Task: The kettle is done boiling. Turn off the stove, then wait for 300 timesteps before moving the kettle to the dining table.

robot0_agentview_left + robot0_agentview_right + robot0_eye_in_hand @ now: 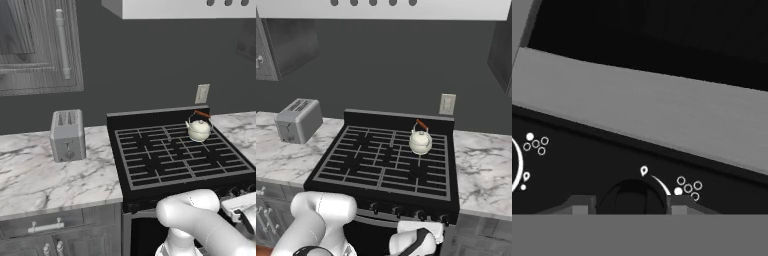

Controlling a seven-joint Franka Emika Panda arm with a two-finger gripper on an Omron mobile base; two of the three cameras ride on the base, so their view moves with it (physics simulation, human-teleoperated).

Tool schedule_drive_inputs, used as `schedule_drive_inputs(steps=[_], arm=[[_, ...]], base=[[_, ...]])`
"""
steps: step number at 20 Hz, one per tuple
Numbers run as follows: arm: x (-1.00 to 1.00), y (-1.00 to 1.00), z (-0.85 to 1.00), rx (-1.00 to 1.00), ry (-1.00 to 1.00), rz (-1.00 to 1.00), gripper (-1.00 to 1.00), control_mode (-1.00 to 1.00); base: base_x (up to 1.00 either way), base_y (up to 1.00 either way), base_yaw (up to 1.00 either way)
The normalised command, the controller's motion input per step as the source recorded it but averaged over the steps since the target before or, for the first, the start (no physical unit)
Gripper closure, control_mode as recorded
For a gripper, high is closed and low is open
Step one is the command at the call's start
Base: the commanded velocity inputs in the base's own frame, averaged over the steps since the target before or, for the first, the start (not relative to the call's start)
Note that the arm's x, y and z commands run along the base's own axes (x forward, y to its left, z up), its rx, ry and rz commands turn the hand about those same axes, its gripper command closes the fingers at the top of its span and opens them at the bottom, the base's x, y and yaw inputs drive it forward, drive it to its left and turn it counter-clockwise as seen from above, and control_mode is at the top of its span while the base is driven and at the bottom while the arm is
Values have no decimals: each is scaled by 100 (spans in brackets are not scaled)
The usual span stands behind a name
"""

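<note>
The cream-white kettle (198, 130) (420, 141) stands upright on the back right burner of the black stove (165, 160) (376, 167). My gripper (632, 205) is low at the stove's front edge. Its two fingertips (579, 205) press on either side of a dark round stove knob (633, 196). A white pointer mark and an arc sit just above that knob. My hand (418, 231) sits under the row of knobs toward the right. The dining table is out of view.
A boxy grey toaster (67, 135) (298, 120) stands on the marble counter (35, 180) left of the stove. More marble counter (481, 165) lies to its right. A wall outlet (447, 104) is behind the kettle, and a range hood (185, 7) hangs overhead.
</note>
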Motion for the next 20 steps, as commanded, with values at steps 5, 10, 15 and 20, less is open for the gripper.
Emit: schedule_drive_inputs(steps=[5,10,15,20], arm=[[0,0,-24,28,0,-3,100,-100],[-3,0,-26,24,0,-2,100,-100],[0,0,-5,4,1,0,-100,-100],[-2,0,0,0,-1,0,-100,-100]], base=[[0,0,0],[0,0,0],[0,0,0],[0,0,0]])
